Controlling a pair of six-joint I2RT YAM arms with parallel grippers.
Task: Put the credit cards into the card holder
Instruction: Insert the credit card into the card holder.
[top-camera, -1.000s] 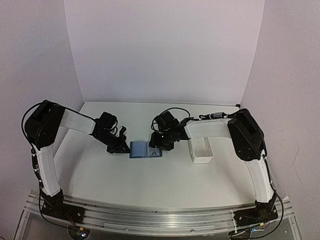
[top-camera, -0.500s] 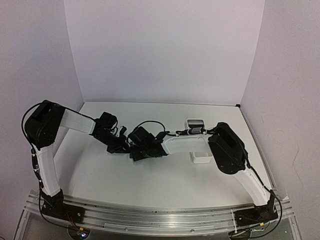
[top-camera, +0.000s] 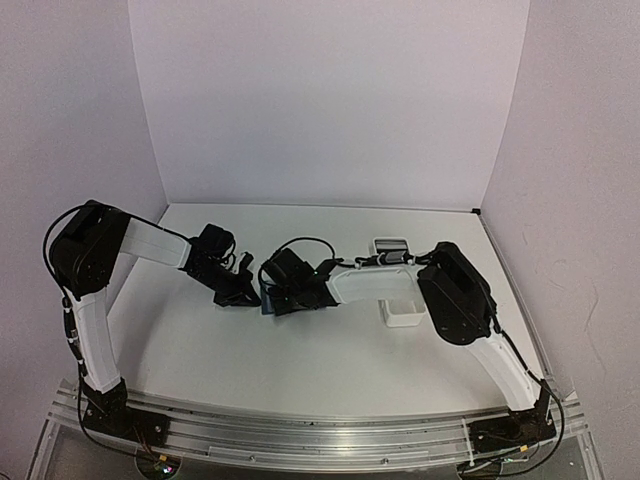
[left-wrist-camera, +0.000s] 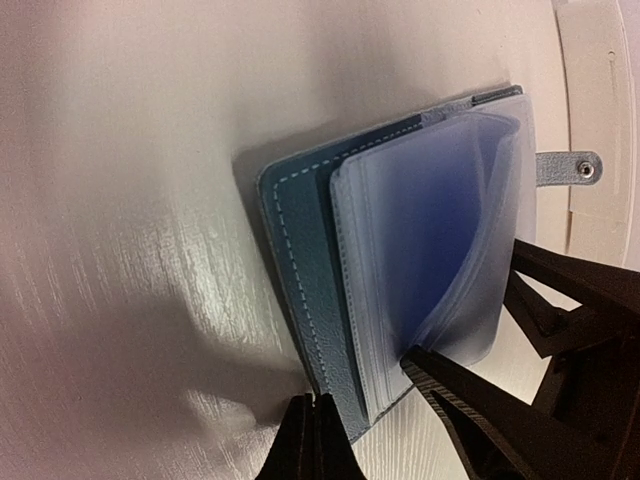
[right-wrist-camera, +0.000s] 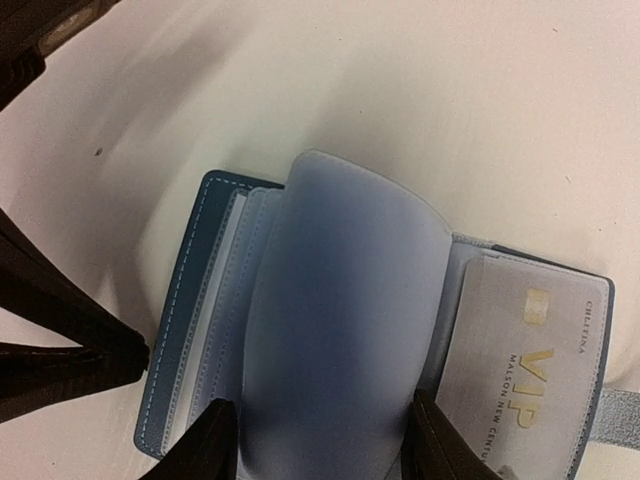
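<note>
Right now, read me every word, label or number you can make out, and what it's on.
"VIP": gold letters on the credit card tucked in the card holder.
"MALSON NEW CENTU": smaller line beside it, cut off by the frame; spelling uncertain.
Small word at the card's corner: too small to read.

This is a robotics lab test cell rather than a lived-in room. A bare white table (top-camera: 200, 345) is boxed in on three sides by plain pale walls (top-camera: 330, 100). Two black-and-white robot arms, the left arm (top-camera: 92, 330) and the right arm (top-camera: 512, 362), are bolted to an aluminium rail (top-camera: 300, 432) at its near edge, where loose cables (top-camera: 150, 458) trail.
</note>
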